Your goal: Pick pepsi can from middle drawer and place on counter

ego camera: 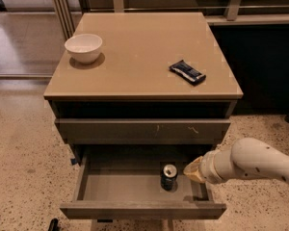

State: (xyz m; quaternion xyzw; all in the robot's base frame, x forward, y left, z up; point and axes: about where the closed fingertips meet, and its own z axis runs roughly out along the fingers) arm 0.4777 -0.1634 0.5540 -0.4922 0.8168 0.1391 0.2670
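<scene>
The pepsi can (168, 176) stands upright on the grey floor of the open middle drawer (135, 186), toward its right side, silver top up. My gripper (192, 170) is at the end of the white arm that comes in from the right. It sits just right of the can at about the can's height, over the drawer's right part. The tan counter (139, 57) is above, at the top of the cabinet.
A white bowl (84, 47) stands at the counter's back left. A dark snack-bar wrapper (187, 72) lies at its right. A shut drawer front with pale scratch marks (142, 130) is above the open drawer. Speckled floor surrounds the cabinet.
</scene>
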